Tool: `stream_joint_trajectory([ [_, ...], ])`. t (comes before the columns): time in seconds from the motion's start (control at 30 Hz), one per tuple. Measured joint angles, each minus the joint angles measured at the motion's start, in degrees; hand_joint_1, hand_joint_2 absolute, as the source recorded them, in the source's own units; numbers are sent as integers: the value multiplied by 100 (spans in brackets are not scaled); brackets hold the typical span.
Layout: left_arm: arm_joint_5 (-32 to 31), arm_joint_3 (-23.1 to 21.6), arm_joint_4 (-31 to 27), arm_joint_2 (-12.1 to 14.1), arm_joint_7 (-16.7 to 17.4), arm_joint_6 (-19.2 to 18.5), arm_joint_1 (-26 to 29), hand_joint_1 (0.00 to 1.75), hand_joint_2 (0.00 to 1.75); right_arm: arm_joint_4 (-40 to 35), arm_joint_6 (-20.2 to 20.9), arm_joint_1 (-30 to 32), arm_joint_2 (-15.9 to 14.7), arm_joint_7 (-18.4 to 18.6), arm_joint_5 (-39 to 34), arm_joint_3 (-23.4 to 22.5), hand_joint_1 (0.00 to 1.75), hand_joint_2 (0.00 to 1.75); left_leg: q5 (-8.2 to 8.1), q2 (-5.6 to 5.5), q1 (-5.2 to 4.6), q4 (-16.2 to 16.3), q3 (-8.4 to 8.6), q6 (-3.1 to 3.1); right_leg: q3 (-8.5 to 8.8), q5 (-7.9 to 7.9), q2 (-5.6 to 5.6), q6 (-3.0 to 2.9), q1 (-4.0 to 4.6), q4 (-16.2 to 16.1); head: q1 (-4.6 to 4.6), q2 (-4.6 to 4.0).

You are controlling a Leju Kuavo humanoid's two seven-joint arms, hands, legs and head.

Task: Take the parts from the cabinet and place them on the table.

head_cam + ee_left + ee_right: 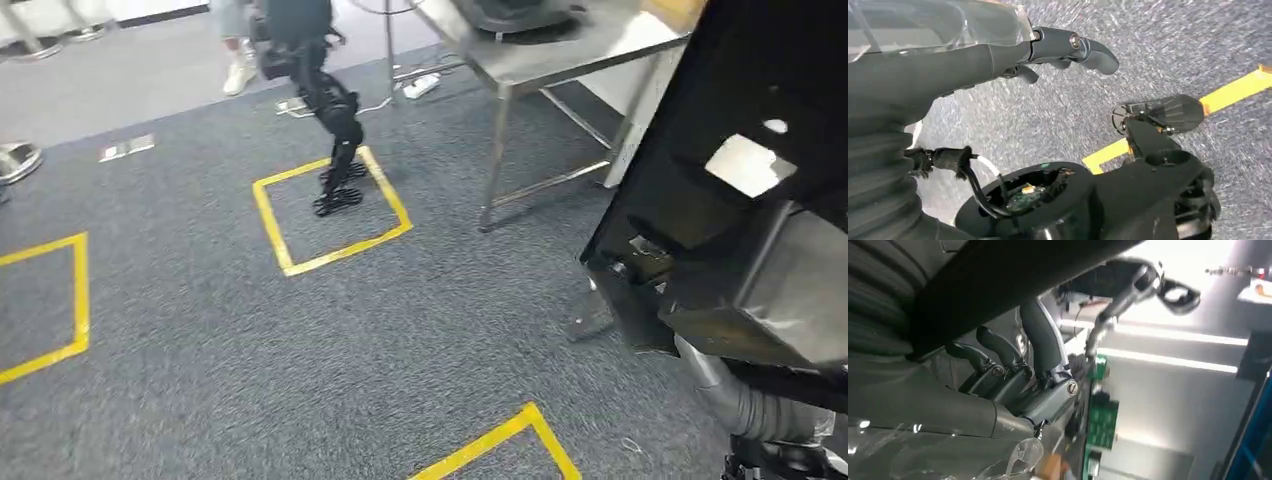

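Head view looks down on grey carpet marked with yellow tape squares. A small black legged robot stands on one square, and a person's legs show at the far edge. A metal desk stands ahead to the right, its top partly seen, with something dark on it that's too blurred to name.

Big black boxy part fills the right side, close to the camera, carried up against the right arm. In the right wrist view, the right hand has its fingers curled up against the part's dark edge, gripping it.

Left hand hangs over the carpet, fingers loosely bent, nothing in them, not closed.
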Motion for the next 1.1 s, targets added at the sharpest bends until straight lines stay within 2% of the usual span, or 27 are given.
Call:
stream_joint_trajectory([
  [0.03, 0, 0, 0, 0, 7, 0, -10, 0, 175, -2, -2, -3, -11, 2, 0, 0, 175, 175, -26, 59, -29, 23, -8, -30, -11, 57, 119, -101, 10, -3, -9, 0],
  [0.13, 0, 0, 0, -7, 46, 0, -32, 0, 175, -2, -9, 22, -9, 2, 0, -2, 175, 175, -21, 220, -31, 25, 15, -71, -70, 79, 313, -192, 21, 10, -7, 0],
  [0.17, 0, 0, 0, -7, 48, 0, -38, 0, 175, -2, -13, 18, -9, 2, 0, -2, 175, 175, -74, 169, -4, 72, -7, -114, -69, 112, 363, -243, -16, -7, -9, 0],
  [0.2, 0, 0, 0, -7, 50, 0, -52, 0, 175, -4, -13, 11, -11, 2, 6, -6, 175, 175, -231, -148, 30, 260, -68, -156, -84, 124, 398, -264, -19, -7, -13, 0],
  [0.23, 0, 0, 0, -7, 50, 0, -47, 0, 175, -2, -13, 13, -11, 4, 2, -7, 175, 175, -482, -335, 58, 654, -235, -190, -101, 141, 441, -293, -21, -7, -13, 0],
  [0.3, -2, 0, 0, -7, 68, 0, -16, 0, 175, -4, -13, 10, -9, 7, 2, -5, 175, 175, -981, -457, 78, 1761, -732, -229, -154, 166, 580, -322, -17, -5, -15, 0],
  [0.33, -2, 2, 0, -7, 65, -7, -27, 0, 175, -4, -11, 15, -11, 11, 2, -4, 175, 175, -1055, -469, 78, 2070, -871, -229, -170, 177, 642, -325, -16, -3, -13, 0],
  [0.37, -2, 2, 0, -7, 66, -9, -37, 0, 175, -4, -11, 17, -11, 17, 2, -4, 175, 175, -988, -469, 81, 2079, -866, -223, -177, 189, 710, -322, -15, -3, -13, 0],
  [0.4, -2, 2, 0, -7, 66, -7, -37, 0, 175, -4, -11, 17, -11, 22, 2, -4, 175, 175, -809, -472, 81, 1815, -728, -206, -178, 201, 789, -320, -14, -2, -13, 0],
  [0.43, -2, 4, 0, -7, 66, -7, -31, 0, 175, -4, -9, 14, -11, 24, 2, -4, 175, 175, -553, -506, 80, 1346, -481, -175, -175, 212, 869, -308, -14, -2, -13, 0],
  [0.47, -2, 2, 0, -7, 68, -7, -23, 0, 175, -4, -9, 10, -11, 24, 2, -5, 175, 175, -255, -642, 81, 686, -173, -133, -176, 225, 957, -291, -18, -3, -13, 0],
  [0.5, -2, 2, 0, -4, 66, -4, -23, 0, 175, -4, -9, 8, -11, 24, 2, -4, 175, 175, -79, -1017, 84, 185, 46, -95, -192, 242, 1012, -266, -40, -3, -15, 0],
  [0.53, -4, 4, 0, -4, 63, -4, -20, 0, 175, -4, -9, 4, -11, 28, 0, -7, 175, 175, -100, -1181, 92, 27, 83, -80, -236, 257, 1087, -234, -1, 20, -13, 0],
  [0.63, -4, 2, 0, -4, 63, -7, -4, 0, 175, -4, -9, 21, -13, 68, -2, -7, 175, 175, -82, -964, 33, 52, 52, -63, -306, 340, 1300, -117, -74, -18, -9, 0],
  [0.67, -4, 4, 2, -18, 61, -7, -13, 0, 175, -4, -9, 19, -26, 72, 0, -7, 175, 175, -18, -856, 109, -20, 50, -9, -339, 347, 1363, -87, -56, -3, -9, 0],
  [0.7, -7, 2, 2, -15, 63, 0, -37, 0, 175, -4, -9, 7, -31, 74, 0, -7, 175, 175, 10, -788, 85, -34, 57, 15, -408, 232, 1012, -94, -31, 125, -9, 0],
  [0.73, -7, 4, 2, -13, 61, 39, -35, 0, 175, -4, -7, -1, -35, 77, 0, -7, 175, 175, 20, -714, 85, -35, 40, 53, -541, -7, 734, -83, -21, 434, 26, 0],
  [0.77, -7, 4, 2, -13, 61, 63, -22, 0, 175, -2, -11, -7, -61, 79, 0, -9, 175, 175, 23, -630, 78, -35, 36, 59, -732, -275, 607, -54, -23, 906, 28, 0],
  [0.8, -7, 7, 2, -13, 66, 72, 5, 0, 175, -2, -11, -3, -59, 79, 0, -9, 175, 175, 22, -536, 74, -32, 28, 59, -931, -492, 566, -33, -24, 1392, 26, 0],
  [0.83, -7, 11, 2, -13, 76, 72, 22, 0, 175, -2, -11, 11, -55, 85, 0, -2, 175, 175, 22, -444, 73, -29, 18, 58, -1095, -620, 547, -8, -33, 1786, 31, 0],
  [0.87, -7, 22, 2, -13, 89, 70, 23, 0, 175, 0, -11, 12, -55, 85, -2, -2, 175, 175, 20, -349, 74, -28, 12, 56, -1132, -603, 531, 11, -42, 1902, 28, 0],
  [0.9, -7, 35, 2, -13, 90, 70, 16, 0, 175, 0, -11, 11, -57, 85, 0, -2, 175, 175, 18, -275, 77, -28, 14, 53, -1012, -472, 509, 25, -46, 1710, 29, 0],
  [0.97, 0, 46, 2, -13, 98, 72, 0, 0, 175, -2, -13, 11, -57, 85, 4, -2, 175, 175, -7, -136, 99, -22, 41, 17, -426, -12, 376, 48, -54, 689, 28, 0],
  [1.0, 11, 50, 2, -13, 109, 72, -3, 0, 175, -2, -17, 11, -57, 85, 17, -2, 175, 175, -29, -84, 89, -9, 60, -15, -123, 158, 105, 59, -56, 160, 31, 0],
  [1.03, 15, 55, 2, -2, 109, 70, -3, 0, 175, -2, -20, 5, -59, 85, 24, -2, 175, 175, -68, -32, 27, 6, 54, -60, -64, 91, -24, 20, 7, 23, 31, 0],
  [1.07, 24, 63, 2, -4, 107, 70, -11, 0, 175, -4, -24, 6, -59, 85, 37, -4, 175, 175, -80, 32, 15, 24, 69, -80, -92, 133, 107, -86, -24, 15, 17, 0],
  [1.1, 26, 76, 2, -4, 96, 70, -15, 0, 175, -4, -37, 16, -59, 85, 52, -4, 175, 175, -87, 76, 7, 22, 78, -90, -112, 122, 156, -117, -21, 30, 18, 0],
])
